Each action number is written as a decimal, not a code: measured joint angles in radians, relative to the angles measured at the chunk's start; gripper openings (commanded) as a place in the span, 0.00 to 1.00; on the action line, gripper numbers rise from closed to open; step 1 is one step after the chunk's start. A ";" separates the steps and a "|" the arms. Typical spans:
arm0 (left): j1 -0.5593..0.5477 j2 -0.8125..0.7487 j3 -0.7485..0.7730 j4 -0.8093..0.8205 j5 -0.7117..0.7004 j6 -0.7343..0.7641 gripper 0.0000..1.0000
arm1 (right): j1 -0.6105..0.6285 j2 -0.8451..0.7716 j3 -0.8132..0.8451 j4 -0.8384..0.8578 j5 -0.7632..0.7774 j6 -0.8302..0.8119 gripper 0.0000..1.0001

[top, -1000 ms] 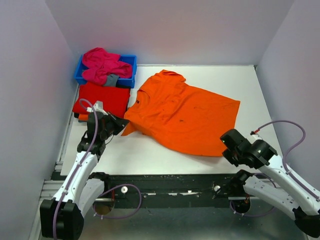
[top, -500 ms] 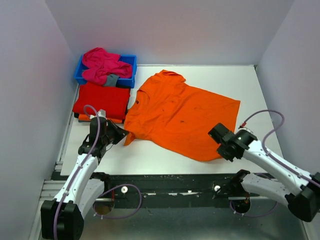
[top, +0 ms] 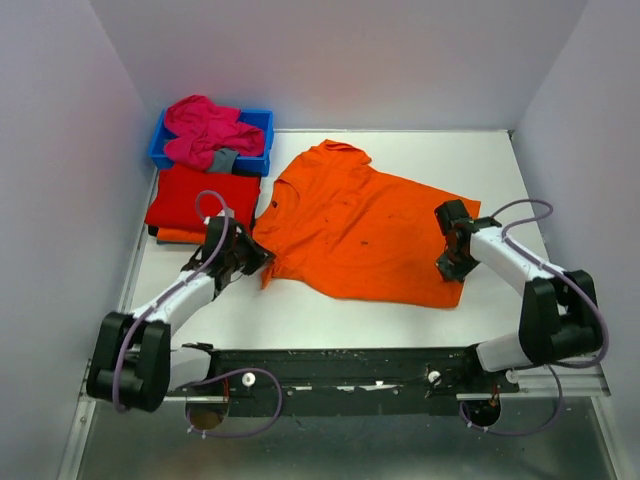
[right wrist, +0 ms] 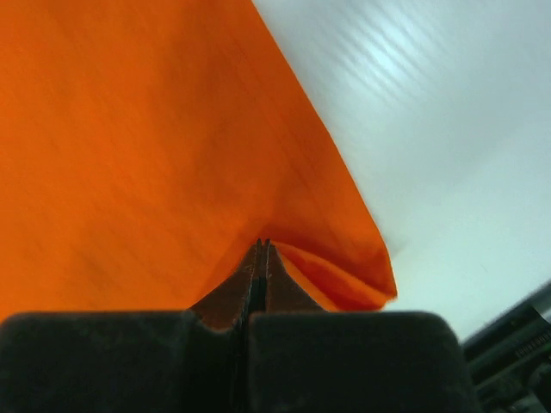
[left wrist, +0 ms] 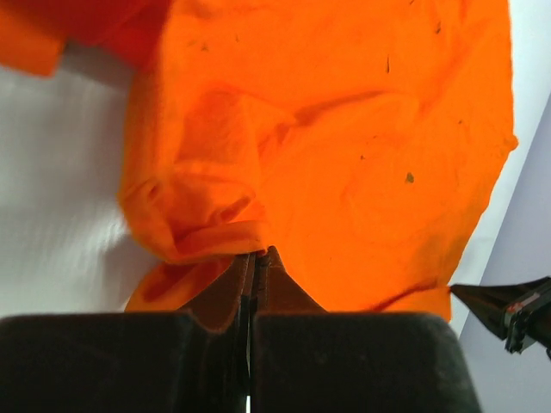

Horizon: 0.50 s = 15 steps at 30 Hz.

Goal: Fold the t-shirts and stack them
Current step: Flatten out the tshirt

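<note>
The left claw (left wrist: 258,255) was fully closed, its two fingers pressed together on a bunched fold of the orange t-shirt (left wrist: 344,129), and the cloth puckered into soft ridges just ahead of the tips. From above, that claw (top: 260,262) sat at the shirt's near left edge, by the sleeve. The right claw (right wrist: 261,245) was closed just as tightly and pinched the shirt's hem close to a corner, where the cloth (right wrist: 129,155) lifted in a small tent and a flap curled under beside the fingers. In the overhead view the right claw (top: 447,268) lay over the near right corner of the shirt, with its arm bent back toward the base. The orange t-shirt (top: 360,235) lay spread and mostly flat across the middle of the white bench (top: 480,160), its collar toward the far left and its hem toward the right. To its left a red t-shirt (top: 205,198) lay folded into a neat rectangle, with an orange edge showing beneath its near side. Just beyond that stood a blue bin (top: 262,122) in the far left corner, holding a crumpled pink t-shirt (top: 205,130) and a small grey cloth (top: 224,160). Plain pale walls (top: 330,60) enclosed the bench on three sides.
</note>
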 measured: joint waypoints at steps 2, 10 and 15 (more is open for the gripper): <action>-0.028 0.102 0.048 0.039 -0.001 -0.008 0.00 | -0.057 0.078 0.051 0.031 -0.014 -0.031 0.01; -0.069 0.437 0.237 0.199 -0.002 -0.056 0.00 | -0.204 0.391 0.298 0.058 -0.057 -0.103 0.01; -0.083 0.606 0.333 0.254 -0.002 -0.087 0.00 | -0.260 0.568 0.543 0.006 -0.063 -0.121 0.01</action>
